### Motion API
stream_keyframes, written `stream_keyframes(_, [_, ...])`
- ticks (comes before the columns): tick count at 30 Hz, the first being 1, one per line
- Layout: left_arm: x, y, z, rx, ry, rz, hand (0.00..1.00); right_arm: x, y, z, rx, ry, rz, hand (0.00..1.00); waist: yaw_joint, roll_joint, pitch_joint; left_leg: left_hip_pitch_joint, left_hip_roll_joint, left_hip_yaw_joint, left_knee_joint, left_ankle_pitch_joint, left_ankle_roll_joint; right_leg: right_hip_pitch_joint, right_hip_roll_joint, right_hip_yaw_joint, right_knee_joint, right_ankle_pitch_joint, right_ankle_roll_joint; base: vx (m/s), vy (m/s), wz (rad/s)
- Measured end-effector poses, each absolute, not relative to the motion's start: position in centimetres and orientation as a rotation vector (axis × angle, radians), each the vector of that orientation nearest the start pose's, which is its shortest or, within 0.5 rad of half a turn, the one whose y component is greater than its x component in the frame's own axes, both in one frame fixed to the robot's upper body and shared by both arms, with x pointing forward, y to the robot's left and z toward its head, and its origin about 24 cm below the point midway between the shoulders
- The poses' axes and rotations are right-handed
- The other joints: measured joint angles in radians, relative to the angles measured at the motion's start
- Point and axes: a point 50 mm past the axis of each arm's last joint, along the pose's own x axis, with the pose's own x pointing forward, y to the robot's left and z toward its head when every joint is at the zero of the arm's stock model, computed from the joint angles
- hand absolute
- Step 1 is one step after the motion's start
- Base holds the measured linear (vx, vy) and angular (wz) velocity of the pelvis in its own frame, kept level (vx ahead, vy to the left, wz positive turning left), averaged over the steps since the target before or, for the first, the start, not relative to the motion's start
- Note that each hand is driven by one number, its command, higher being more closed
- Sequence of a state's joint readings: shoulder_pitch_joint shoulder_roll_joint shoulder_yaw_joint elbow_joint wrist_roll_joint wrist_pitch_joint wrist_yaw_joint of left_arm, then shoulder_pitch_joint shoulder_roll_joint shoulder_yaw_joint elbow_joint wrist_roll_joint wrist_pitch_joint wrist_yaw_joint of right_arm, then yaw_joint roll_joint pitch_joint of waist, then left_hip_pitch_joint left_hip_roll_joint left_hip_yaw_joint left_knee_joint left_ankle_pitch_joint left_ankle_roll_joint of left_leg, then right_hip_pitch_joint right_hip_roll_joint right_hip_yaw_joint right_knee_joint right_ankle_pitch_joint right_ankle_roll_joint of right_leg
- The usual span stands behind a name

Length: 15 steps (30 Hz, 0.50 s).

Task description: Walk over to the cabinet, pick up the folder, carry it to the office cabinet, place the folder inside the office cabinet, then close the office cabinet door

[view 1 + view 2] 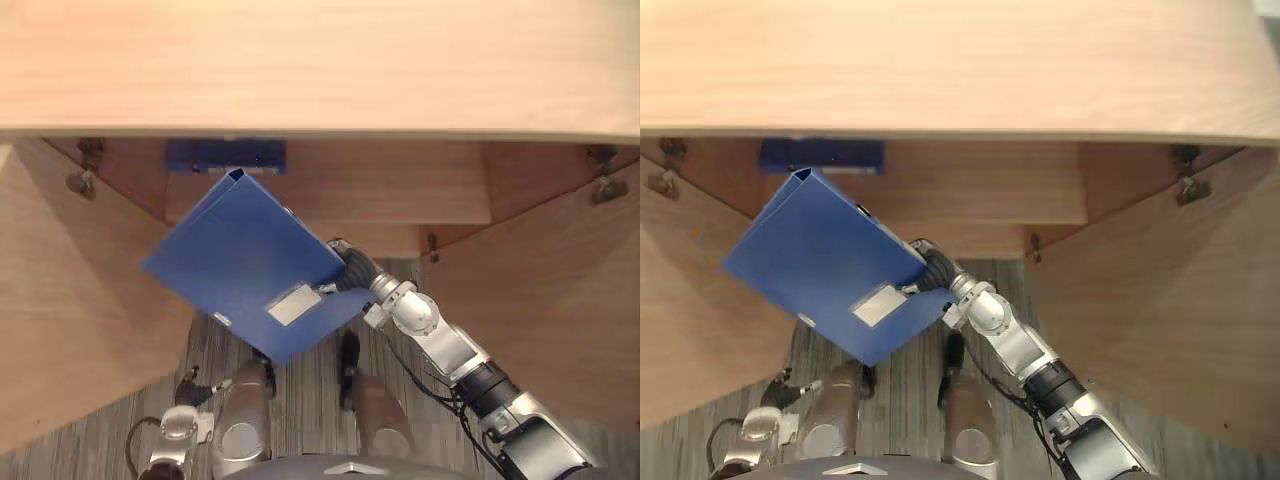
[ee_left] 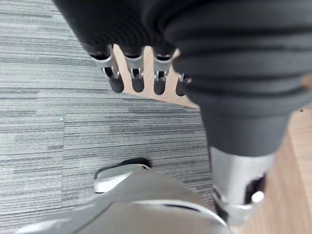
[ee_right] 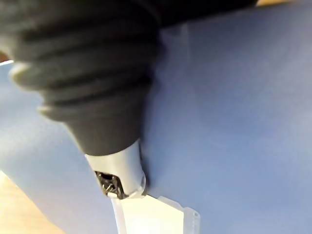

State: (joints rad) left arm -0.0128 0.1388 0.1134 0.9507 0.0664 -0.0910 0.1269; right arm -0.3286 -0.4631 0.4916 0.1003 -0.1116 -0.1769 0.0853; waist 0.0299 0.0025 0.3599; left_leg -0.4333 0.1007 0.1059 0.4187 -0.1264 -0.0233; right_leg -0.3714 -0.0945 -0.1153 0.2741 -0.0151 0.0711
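Folder (image 1: pixel 245 265), blue, hangs tilted before the open office cabinet (image 1: pixel 330 185), its white label (image 1: pixel 293 303) unreadable. The right hand (image 1: pixel 352 265) clamps its edge with the thumb. The left hand (image 2: pixel 137 70) has its fingers loosely apart.

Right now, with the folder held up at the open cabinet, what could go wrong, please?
The blue folder hangs tilted from the right hand alone, pinched at one edge, so it might slip or swing. Its upper corner is near the office cabinet top edge and a dark blue item inside, and could catch there.
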Motion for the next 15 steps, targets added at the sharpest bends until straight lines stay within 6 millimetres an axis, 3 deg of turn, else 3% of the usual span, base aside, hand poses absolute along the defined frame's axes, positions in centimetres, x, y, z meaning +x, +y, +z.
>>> stream_keyframes(8, [20.9, 21.7, -9.7, 0.200, 0.627, 0.233, 0.00, 29.2, -10.8, 9.7, -0.676, -0.339, 0.538, 1.00, 0.010, 0.005, 0.073, -0.255, 0.021, 0.005, 0.165, -0.023, 0.003, -0.291, -0.019, 0.022, 0.219, -0.052, -0.012, -0.15, 0.013, -0.05])
stream_keyframes(12, [23.1, 21.2, -7.7, 0.190, 0.520, 0.224, 0.00, 29.8, -11.5, 10.9, -0.486, -0.346, 0.445, 1.00, 0.026, 0.007, 0.091, -0.357, 0.034, 0.005, 0.217, -0.026, 0.006, -0.399, -0.021, 0.020, 0.289, -0.071, -0.016, -0.08, -0.042, 0.00])
stream_keyframes(15, [23.8, 21.2, -6.7, 0.169, 0.464, 0.235, 0.00, 30.8, -13.2, 12.9, -0.254, -0.384, 0.293, 1.00, 0.036, 0.010, 0.094, -0.427, 0.044, 0.004, 0.249, -0.032, 0.007, -0.471, -0.020, 0.018, 0.325, -0.078, -0.019, -0.04, -0.041, -0.02])
